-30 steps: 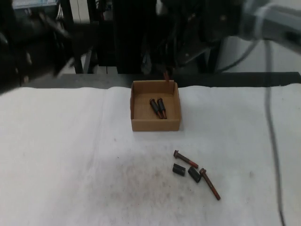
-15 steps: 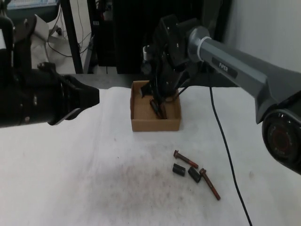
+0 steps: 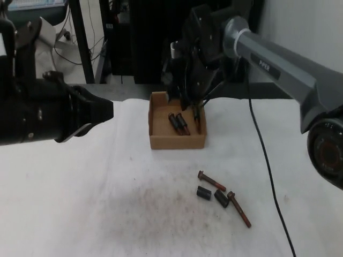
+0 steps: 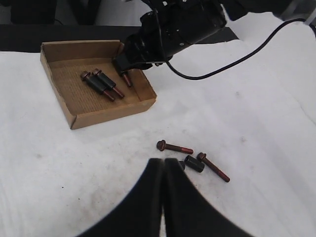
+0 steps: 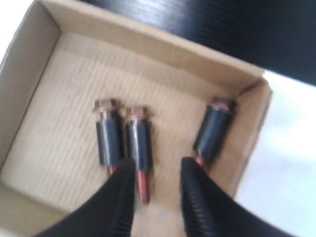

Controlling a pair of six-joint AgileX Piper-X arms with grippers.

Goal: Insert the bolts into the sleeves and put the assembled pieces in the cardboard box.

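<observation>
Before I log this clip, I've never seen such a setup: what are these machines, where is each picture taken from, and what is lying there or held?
These are two robot arms at a bench covered in white cloth. The high view looks down over the bench from behind them; the other two pictures come from a camera on each arm's wrist. The right pincer hangs open over the cardboard box, holding nothing. In the box lie three assembled pieces, bolts pushed into sleeves: two side by side, one beside a wall. The left pincer is shut and empty above the cloth. Ahead of it lie two loose bolts and two bare sleeves.
</observation>
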